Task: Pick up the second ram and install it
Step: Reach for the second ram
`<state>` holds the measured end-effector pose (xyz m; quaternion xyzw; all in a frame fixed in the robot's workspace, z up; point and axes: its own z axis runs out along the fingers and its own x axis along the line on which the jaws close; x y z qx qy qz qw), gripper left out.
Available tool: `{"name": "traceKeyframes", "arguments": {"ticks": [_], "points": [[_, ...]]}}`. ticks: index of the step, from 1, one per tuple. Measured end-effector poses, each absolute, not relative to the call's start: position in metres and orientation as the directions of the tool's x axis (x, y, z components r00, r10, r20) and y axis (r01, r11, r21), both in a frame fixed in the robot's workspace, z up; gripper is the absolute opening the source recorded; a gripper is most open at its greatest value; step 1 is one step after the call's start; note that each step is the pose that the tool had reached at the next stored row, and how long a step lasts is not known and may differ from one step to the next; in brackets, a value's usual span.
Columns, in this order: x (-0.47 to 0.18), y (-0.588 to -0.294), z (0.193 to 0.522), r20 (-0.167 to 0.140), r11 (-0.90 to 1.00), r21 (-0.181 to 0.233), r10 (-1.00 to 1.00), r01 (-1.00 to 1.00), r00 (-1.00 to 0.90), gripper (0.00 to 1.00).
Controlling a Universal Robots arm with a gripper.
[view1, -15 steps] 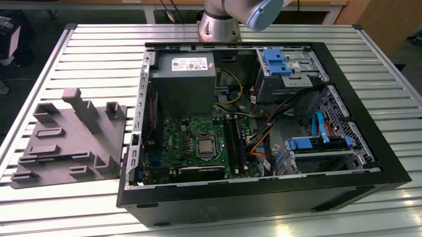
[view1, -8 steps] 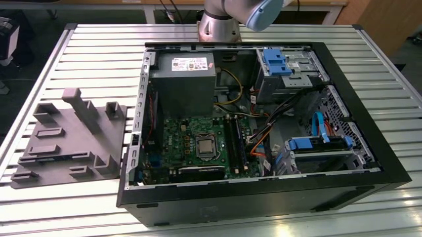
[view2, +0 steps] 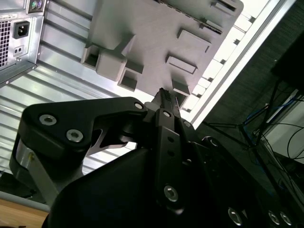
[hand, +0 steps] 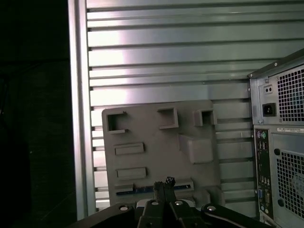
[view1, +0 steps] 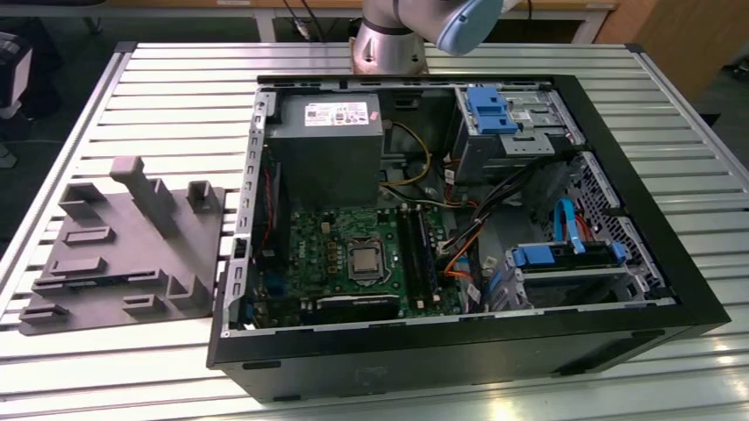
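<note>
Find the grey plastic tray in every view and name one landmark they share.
Exterior view: the grey plastic tray lies on the slatted table, at the exterior view's left of the open computer case.
Second wrist view: the tray lies beyond the gripper.
First wrist view: the tray lies beside the case's rear panel.
Shared landmark: the computer case, beside the tray in all three.

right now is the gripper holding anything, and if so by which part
Nothing is held: the gripper has its fingers shut together with nothing between them, above the grey tray.
</note>
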<state>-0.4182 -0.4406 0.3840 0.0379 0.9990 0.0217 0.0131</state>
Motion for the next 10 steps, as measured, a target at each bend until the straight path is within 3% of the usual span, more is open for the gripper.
{"name": "traceKeyframes", "arguments": {"ticks": [10], "points": [[-0.4201, -0.4416, 0.3833, -0.024, 0.996, 0.044, 0.076, 0.075, -0.997, 0.11]]}}
